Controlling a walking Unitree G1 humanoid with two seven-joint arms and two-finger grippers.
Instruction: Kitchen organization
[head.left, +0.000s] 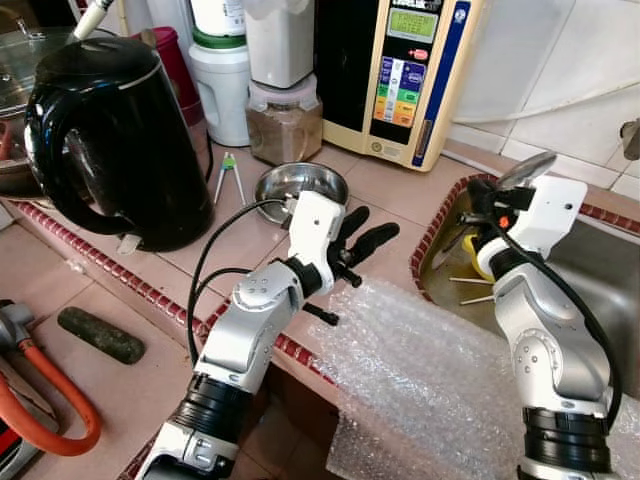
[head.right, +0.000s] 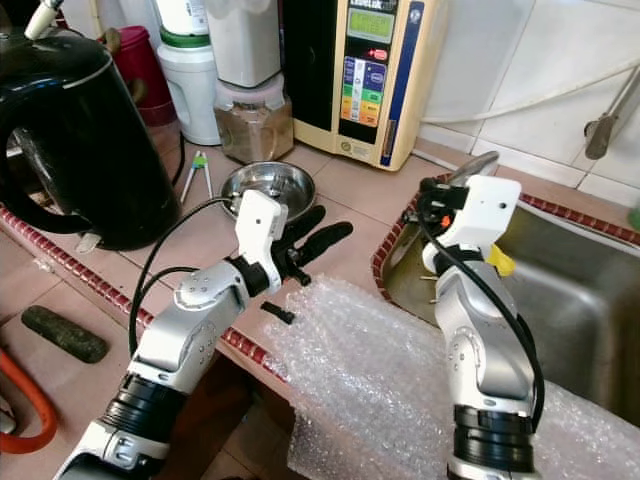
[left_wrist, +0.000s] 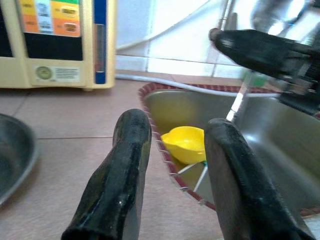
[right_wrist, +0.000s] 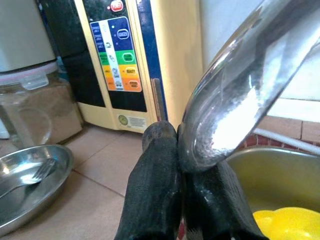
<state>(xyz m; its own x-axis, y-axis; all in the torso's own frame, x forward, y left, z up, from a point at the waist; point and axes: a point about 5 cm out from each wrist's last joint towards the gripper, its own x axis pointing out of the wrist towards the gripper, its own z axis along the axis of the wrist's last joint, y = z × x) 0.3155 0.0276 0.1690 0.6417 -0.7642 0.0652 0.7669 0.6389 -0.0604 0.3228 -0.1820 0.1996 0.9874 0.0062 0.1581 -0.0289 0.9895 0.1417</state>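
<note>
My right gripper (head.left: 495, 195) is held above the far left corner of the steel sink (head.left: 600, 265), shut on the handle of a shiny metal spoon (head.left: 528, 169) whose bowl points up and right. The spoon's bowl (right_wrist: 235, 95) looms large in the right wrist view. Over the tiled counter, my left gripper (head.left: 365, 236) stands open and empty between a round steel bowl (head.left: 300, 186) and the sink. A fork (right_wrist: 37, 172) lies in that bowl. In the sink lies a yellow cup-like item (left_wrist: 187, 143) with a few thin sticks beside it.
A black kettle (head.left: 110, 140) stands at the counter's left. A cream water purifier (head.left: 400, 70) and a jar of brown powder (head.left: 285, 122) line the back. Small green-tipped tongs (head.left: 228, 176) lie near the bowl. Bubble wrap (head.left: 420, 370) hangs over the front edge.
</note>
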